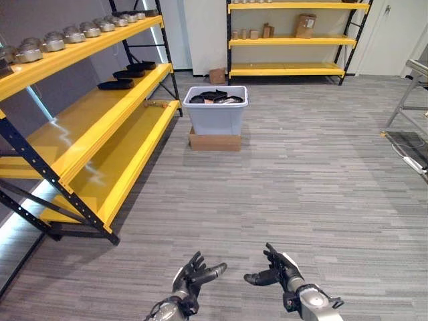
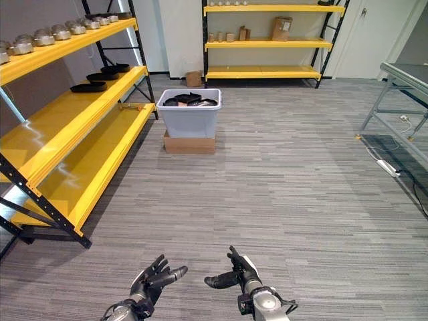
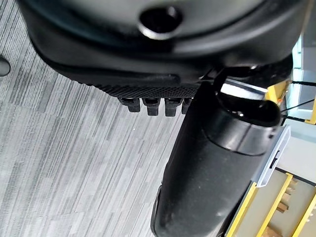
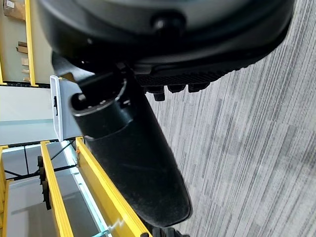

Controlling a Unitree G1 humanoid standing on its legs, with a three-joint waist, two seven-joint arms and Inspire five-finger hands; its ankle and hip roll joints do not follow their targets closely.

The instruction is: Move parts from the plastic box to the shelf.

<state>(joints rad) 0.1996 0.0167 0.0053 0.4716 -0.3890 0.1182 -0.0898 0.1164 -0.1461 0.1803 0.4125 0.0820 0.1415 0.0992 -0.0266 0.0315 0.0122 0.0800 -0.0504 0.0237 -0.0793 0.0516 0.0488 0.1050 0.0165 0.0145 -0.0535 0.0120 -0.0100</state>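
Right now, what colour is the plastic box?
Pale grey plastic box, on a cardboard base; clearest in the left eye view.

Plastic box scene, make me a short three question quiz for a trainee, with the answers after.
1. True or false: the plastic box stands on a flat cardboard box.
2. What does the plastic box hold? A) black parts B) metal cans C) nothing
3. Fill in: the left hand and right hand are both ____ and hold nothing.

Key: 1 true. 2 A, black parts. 3 open.
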